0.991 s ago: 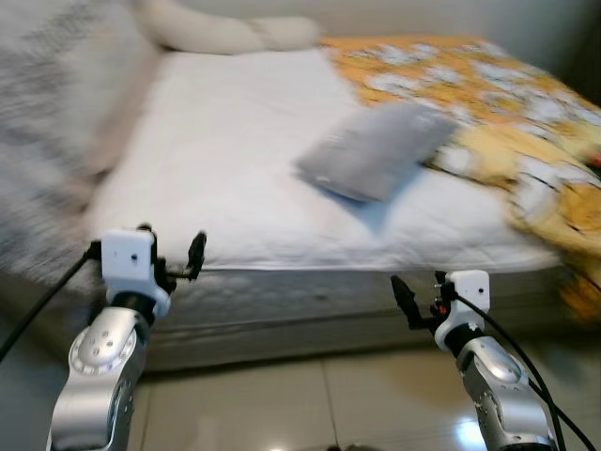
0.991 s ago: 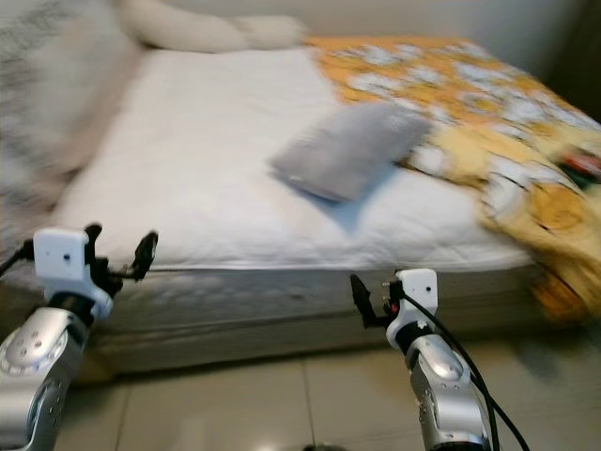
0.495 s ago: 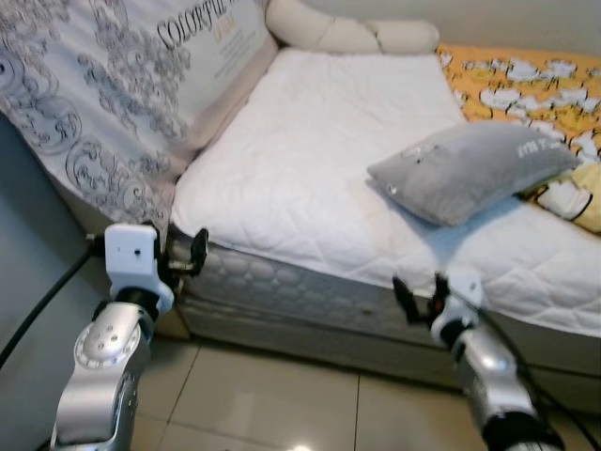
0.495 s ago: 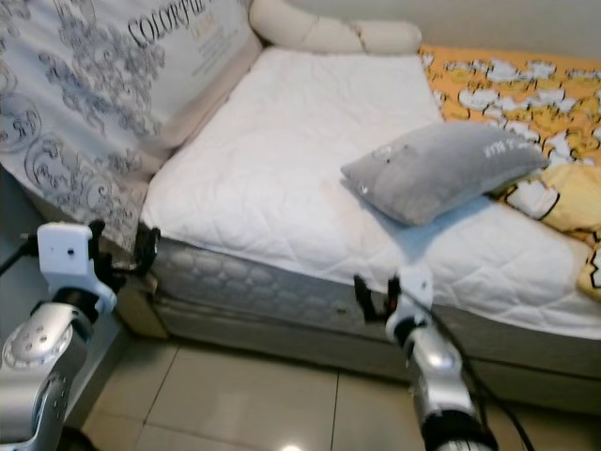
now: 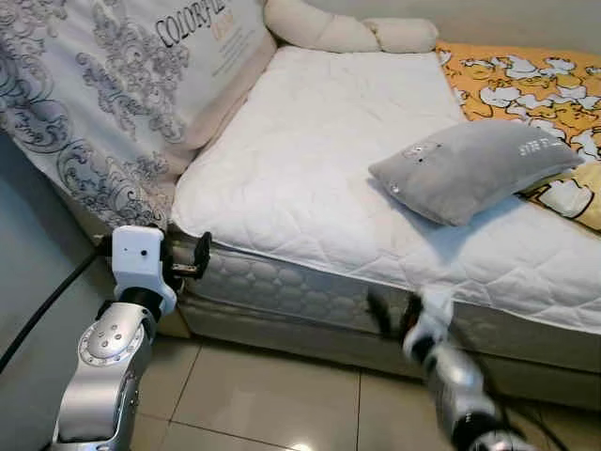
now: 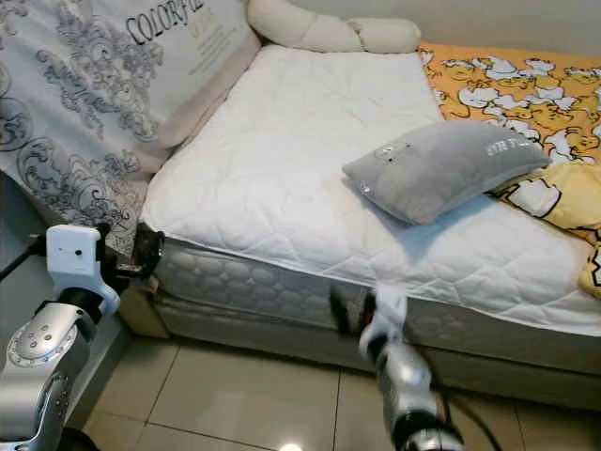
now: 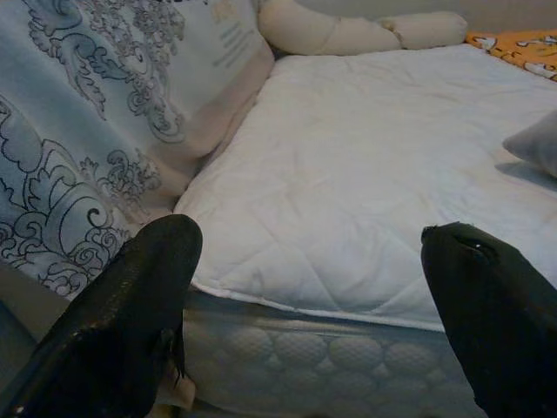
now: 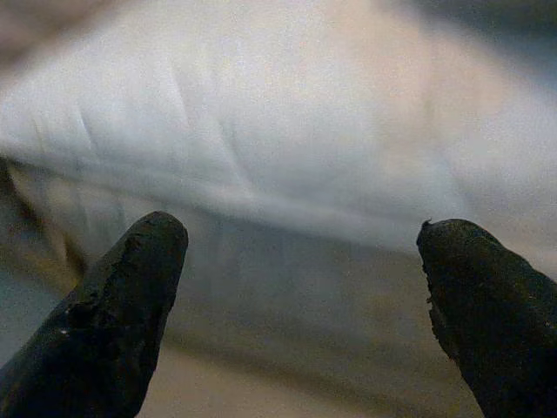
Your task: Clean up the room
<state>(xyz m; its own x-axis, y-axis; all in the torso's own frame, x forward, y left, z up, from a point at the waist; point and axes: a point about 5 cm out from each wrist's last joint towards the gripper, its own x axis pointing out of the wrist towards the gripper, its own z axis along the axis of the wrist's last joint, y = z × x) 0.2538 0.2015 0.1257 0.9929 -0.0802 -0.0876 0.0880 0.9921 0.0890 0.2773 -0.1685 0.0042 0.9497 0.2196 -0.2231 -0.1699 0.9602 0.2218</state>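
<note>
Both pincers hang wide open and empty before the bed [image 5: 310, 188], the left pincer [image 5: 186, 256] at its corner, the right pincer [image 5: 394, 315] blurred against the mattress side, while the grey pillow [image 5: 474, 167] lies beside a yellow blanket [image 5: 526, 85] cut off at the edge.

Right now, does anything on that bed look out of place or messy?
Yes. The gray pillow lies askew in the middle of the bare white mattress, not at the head with the cream bolster. The yellow patterned blanket is bunched along the far side instead of spread flat.
</note>
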